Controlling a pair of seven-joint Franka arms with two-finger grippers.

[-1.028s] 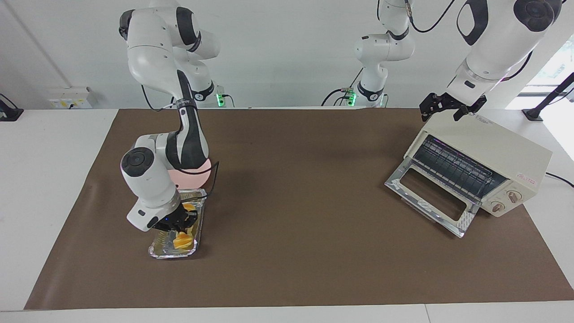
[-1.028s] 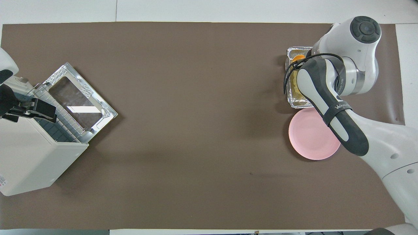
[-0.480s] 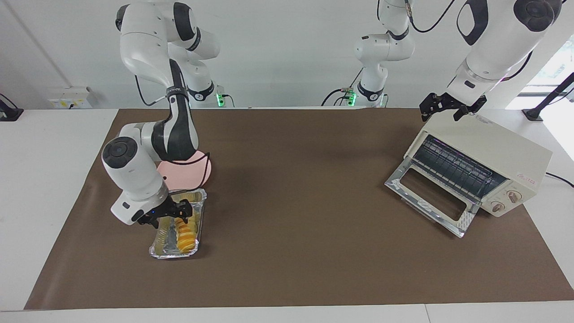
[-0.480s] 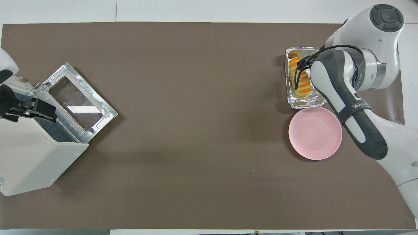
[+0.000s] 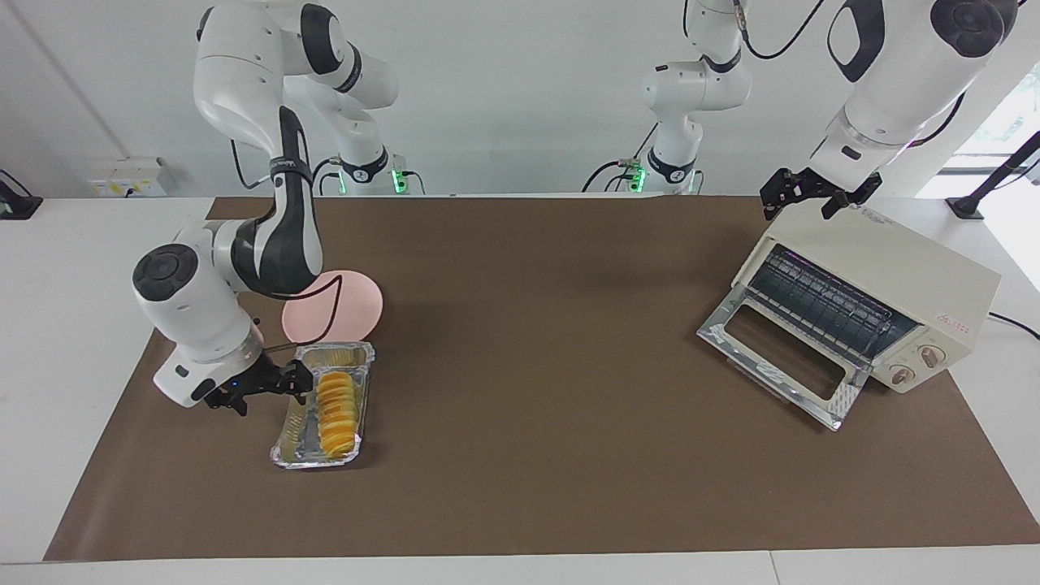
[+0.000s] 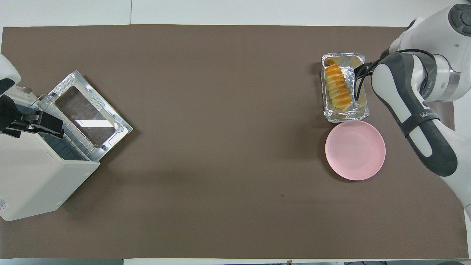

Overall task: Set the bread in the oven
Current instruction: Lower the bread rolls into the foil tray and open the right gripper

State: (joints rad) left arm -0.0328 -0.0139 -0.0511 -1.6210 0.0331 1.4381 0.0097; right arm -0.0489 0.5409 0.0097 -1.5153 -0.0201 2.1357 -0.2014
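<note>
Bread (image 5: 335,411) lies in the foil tray (image 5: 286,439) at the right arm's end of the table, its long axis running from the robots' edge outward. My right claw (image 5: 262,384) hangs released and empty just beside the tray, so in the facing view the loaf sits at about four o'clock from my fingertips. My left claw (image 5: 816,194) waits open over the oven (image 5: 918,284), whose door is down; the right arm is plainly the nearer to the loaf.
</note>
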